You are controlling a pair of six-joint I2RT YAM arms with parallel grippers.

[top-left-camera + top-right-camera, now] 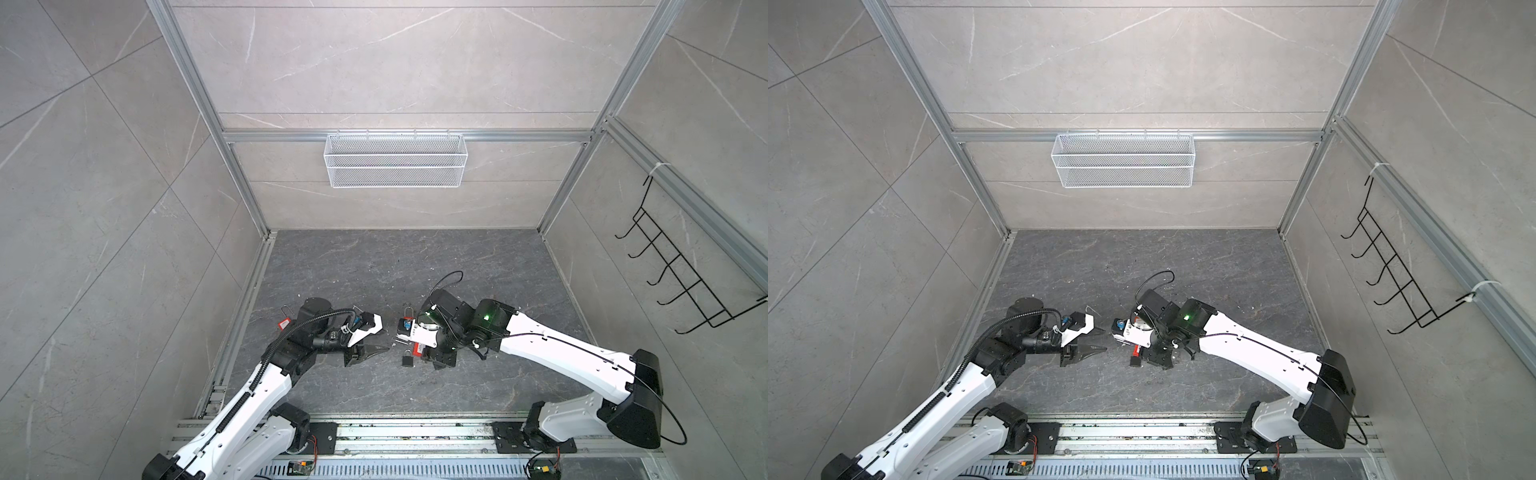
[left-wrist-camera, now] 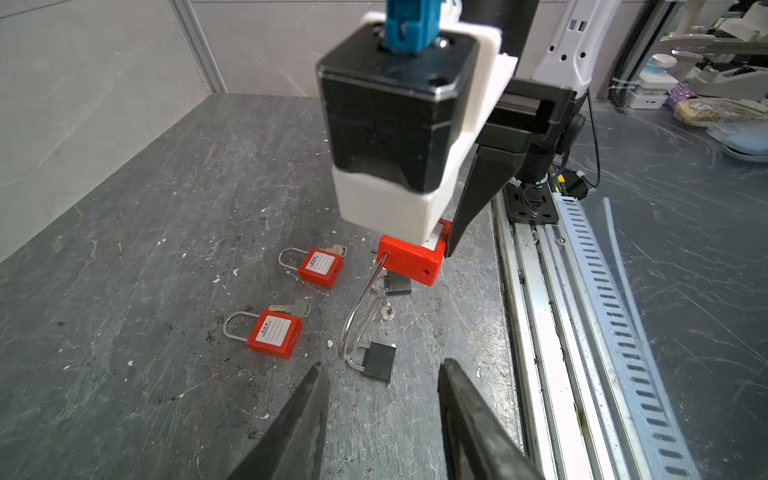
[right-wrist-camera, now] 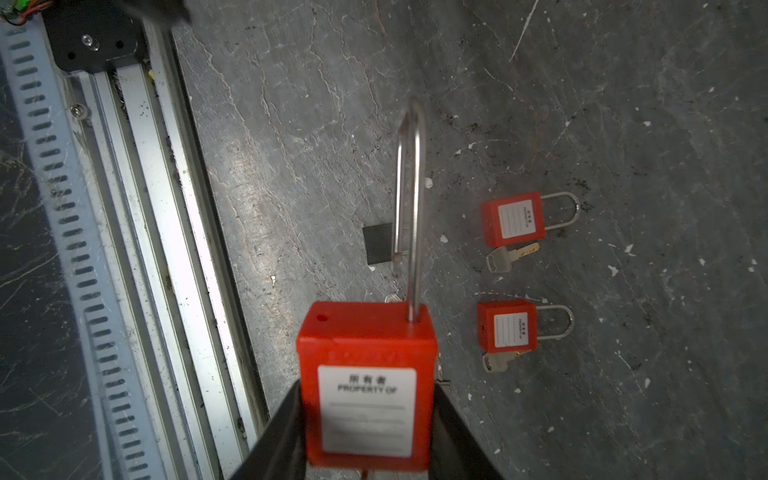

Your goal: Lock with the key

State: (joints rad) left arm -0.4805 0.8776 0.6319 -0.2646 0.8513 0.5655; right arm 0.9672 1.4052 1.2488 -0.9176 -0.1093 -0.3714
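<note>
A: Where is the lock right now?
B: The red padlock [image 3: 368, 345] is clamped by its body in the right pincer [image 3: 368, 415], lifted off the worktop [image 1: 415, 266] near its front edge. Its long shackle [image 3: 409, 199] points toward the left pincer [image 2: 383, 368], which hangs with its fingers apart and nothing between them.
A: And the lock is undone?
B: Yes. One leg sits in the body and the free leg stands clear of its hole [image 3: 321, 318]. I cannot make out a key in the held lock. Keys [image 3: 505, 257] lie by the two small red padlocks [image 2: 320, 266].
A: So what is the step in hand?
B: My guess is that the left pincer takes the shackle near its bend, swings the free leg over the hole, then presses straight along the legs while the right one holds firm. With an off-centre grip, the leg may skew and jam on the rim.
A: Is there room to work?
B: There is room underneath. A black padlock [image 2: 379, 360] lies on the worktop well below the shackle, and a second black one [image 2: 397, 284] sits under the body. The metal rail [image 2: 536, 291] runs just beside. Toward the back wall the worktop is bare, so lifting and drifting that way would give more clearance
</note>
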